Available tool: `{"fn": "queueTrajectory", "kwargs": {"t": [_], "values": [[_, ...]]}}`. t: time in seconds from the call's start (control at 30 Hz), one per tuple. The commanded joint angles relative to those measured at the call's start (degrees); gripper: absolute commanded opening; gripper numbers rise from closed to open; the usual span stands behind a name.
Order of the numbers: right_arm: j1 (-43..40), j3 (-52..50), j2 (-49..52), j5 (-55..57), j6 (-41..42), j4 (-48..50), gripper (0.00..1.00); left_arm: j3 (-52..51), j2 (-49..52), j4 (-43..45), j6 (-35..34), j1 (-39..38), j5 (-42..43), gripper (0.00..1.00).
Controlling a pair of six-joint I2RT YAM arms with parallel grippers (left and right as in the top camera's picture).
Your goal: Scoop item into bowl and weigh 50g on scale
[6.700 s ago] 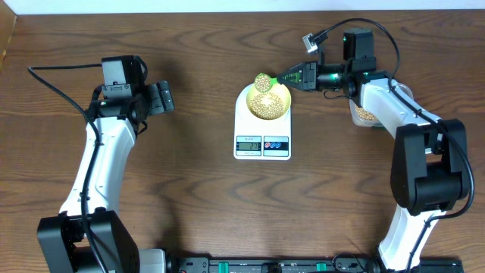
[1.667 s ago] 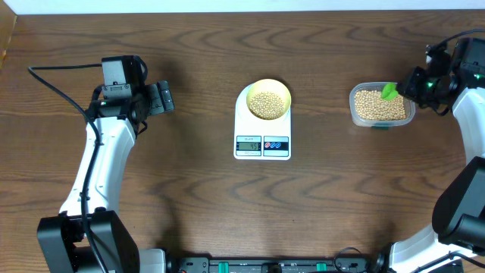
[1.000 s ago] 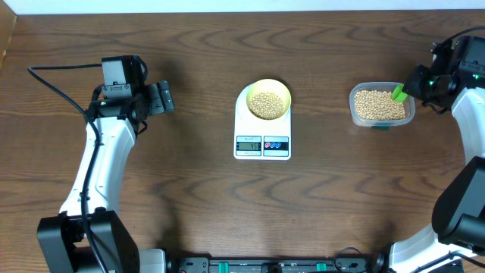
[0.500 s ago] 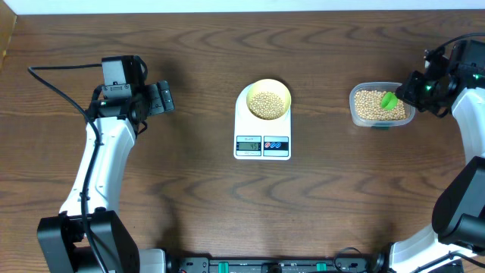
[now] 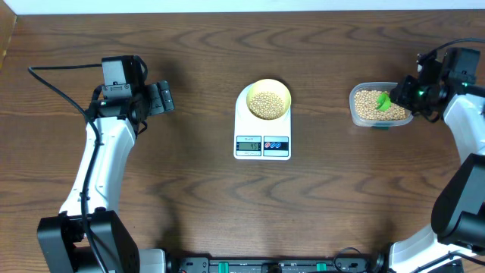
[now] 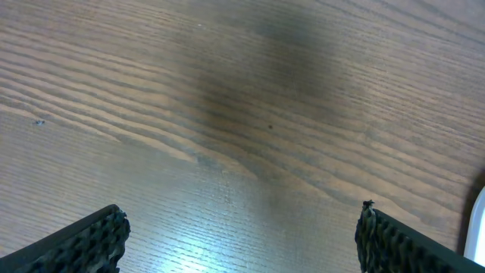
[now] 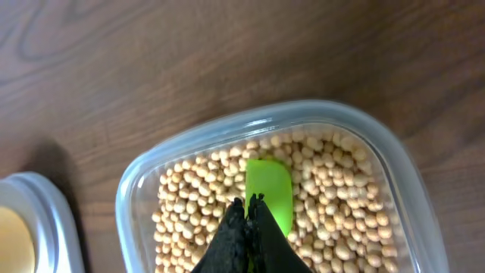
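- Right fingers [image 7: 244, 227] pinched shut on green scoop [image 7: 269, 189] handle, blade in beans [image 7: 333, 220], clear tub [image 7: 227, 125], right of frame.
- Beans likely light, hard, rolly: take by scoop, kept level.
- Bowl [image 5: 282, 88] part-filled on scale [image 5: 262, 154], centre.
- Left fingers [image 6: 83, 246] wide open, empty, over worktop [image 5: 189, 197].

Tan beans [image 7: 333, 220], green scoop [image 7: 267, 186], pale yellow bowl [image 5: 285, 92], white scale [image 5: 242, 126]

White arm links [image 5: 98, 167], black joints [image 5: 424, 171], black cables [image 5: 68, 67], ribbed jaws.
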Motion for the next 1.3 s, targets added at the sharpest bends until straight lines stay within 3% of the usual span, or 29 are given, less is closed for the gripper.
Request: {"fn": "queueTrajectory", "kwargs": {"t": [0.0,0.37,0.6,0.87,1.27], "values": [[0.22,-2.05,0.04,-2.34,1.73,1.75,0.01,0.04,0.81,-0.11,-0.52,0.0,-0.96,0.98],[-4.22,-2.34,0.02,-18.27,3.45,4.5,0.01,0.04,0.81,-0.09,-0.52,0.0,-0.96,0.98],[-8.09,-2.34,0.02,-19.69,3.19,0.2,0.01,0.04,0.81,-0.11,-0.52,0.0,-0.96,0.98],[-13.46,-2.34,0.02,-29.94,3.15,-1.27,0.01,0.04,0.81,-0.11,-0.52,0.0,-0.96,0.98],[-14.64,-2.34,0.02,-42.64,1.01,-1.18,0.01,0.04,0.81,-0.11,-0.52,0.0,-0.96,0.98]]}}
